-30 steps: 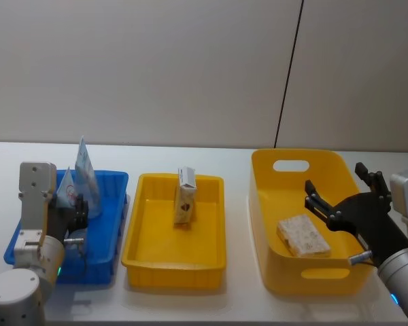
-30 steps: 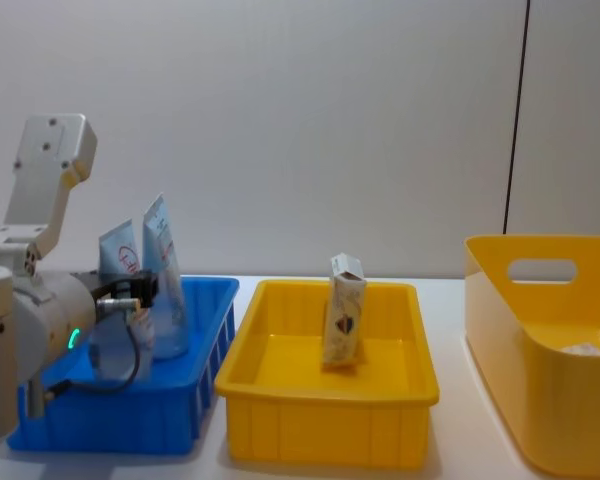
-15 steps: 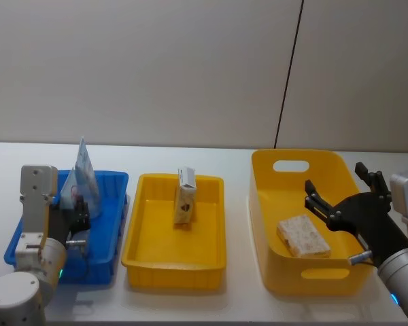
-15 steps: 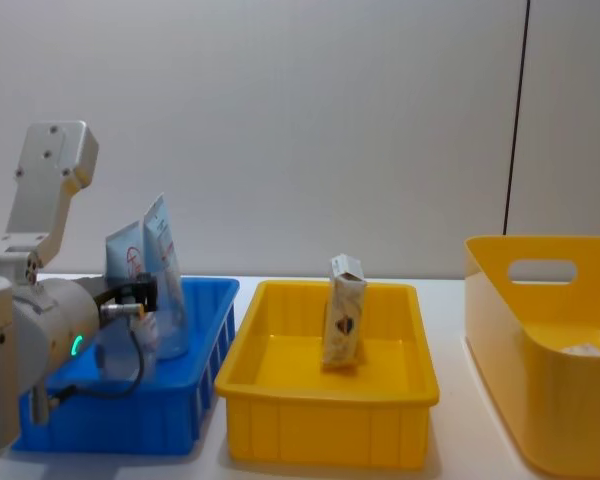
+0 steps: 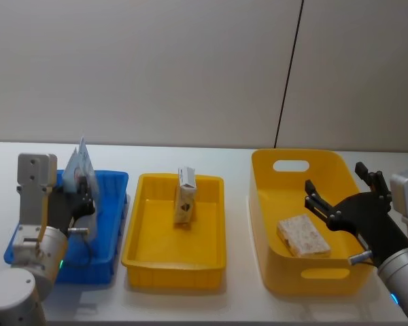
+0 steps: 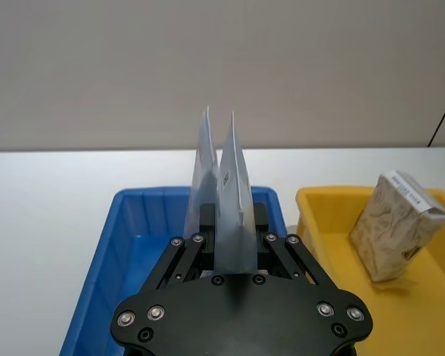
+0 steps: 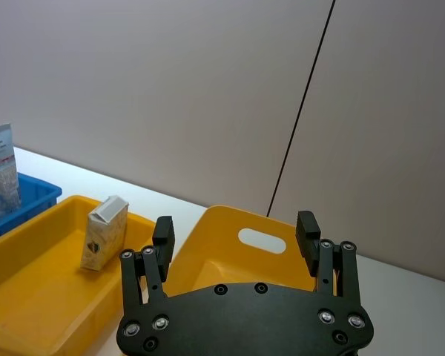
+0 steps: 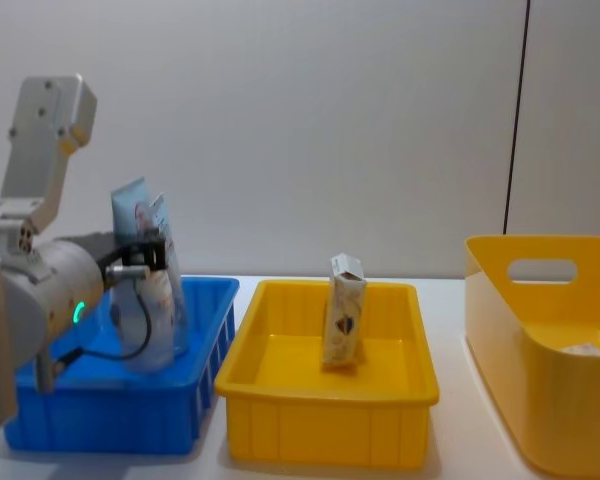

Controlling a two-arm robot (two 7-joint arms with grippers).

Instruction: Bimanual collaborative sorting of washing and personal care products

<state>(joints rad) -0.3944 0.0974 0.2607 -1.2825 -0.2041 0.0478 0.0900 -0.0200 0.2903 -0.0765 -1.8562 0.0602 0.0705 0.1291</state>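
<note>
The left gripper (image 6: 233, 222), clamped on a squeeze tube (image 6: 233, 178), has raised it within the blue bin (image 6: 133, 222), so it's likely coming out. The right gripper (image 7: 236, 226), fingers apart, idles well right of that bin.

Lower end of front tube (image 6: 233, 189) is covered by left hand (image 6: 234, 224) in wrist view; rear tube (image 6: 202, 170) is partly masked behind it. Print on both is too small to be read. In chest view, deep yellow bin (image 8: 540, 300) is cut off at rt edge, & flat speckled block (image 8: 584, 350) inside is mostly hidden by bin wall.
</note>
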